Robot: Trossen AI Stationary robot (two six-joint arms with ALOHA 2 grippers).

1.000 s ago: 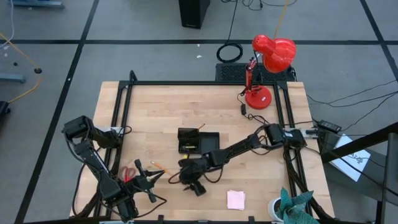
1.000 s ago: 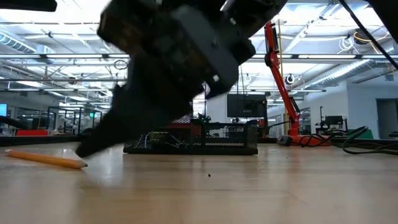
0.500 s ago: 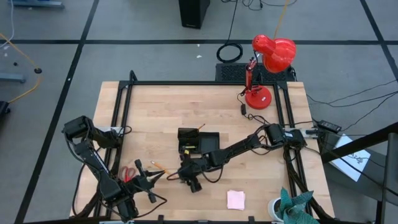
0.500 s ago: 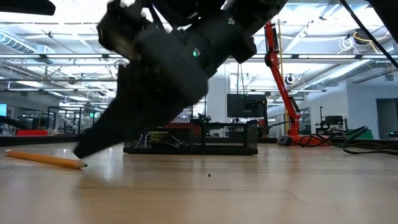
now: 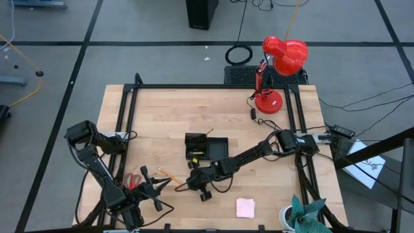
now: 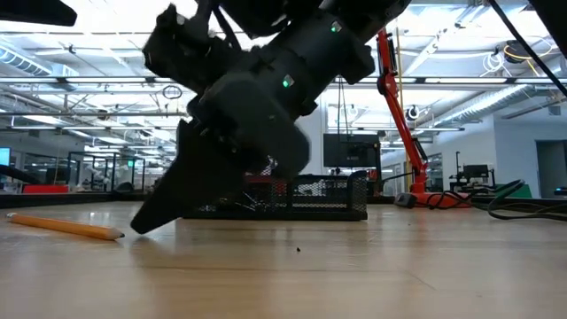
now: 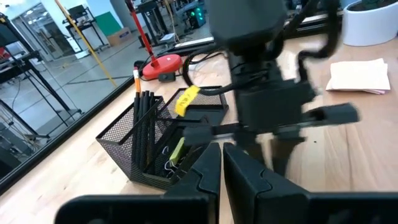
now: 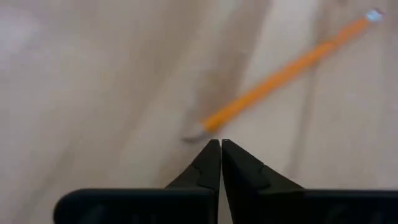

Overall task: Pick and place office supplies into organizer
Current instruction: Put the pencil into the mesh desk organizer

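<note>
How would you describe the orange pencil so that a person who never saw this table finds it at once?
Start at the black mesh organizer in the middle of the wooden table. In front of it, the orange pencil lies flat and slanted on bare wood, between the red-handled scissors and the right hand. It is the only long orange stick there.

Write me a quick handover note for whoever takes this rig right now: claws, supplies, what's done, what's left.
Right claw: shut and empty, tips low by the orange pencil, which lies loose on the table.
Left claw: shut, empty, waiting near the front-left corner.
Organizer: mid-table, already holding black pens and a yellow-green piece.
Left: pencil, red-handled scissors beside the left arm, pink note pad near the front edge.
</note>
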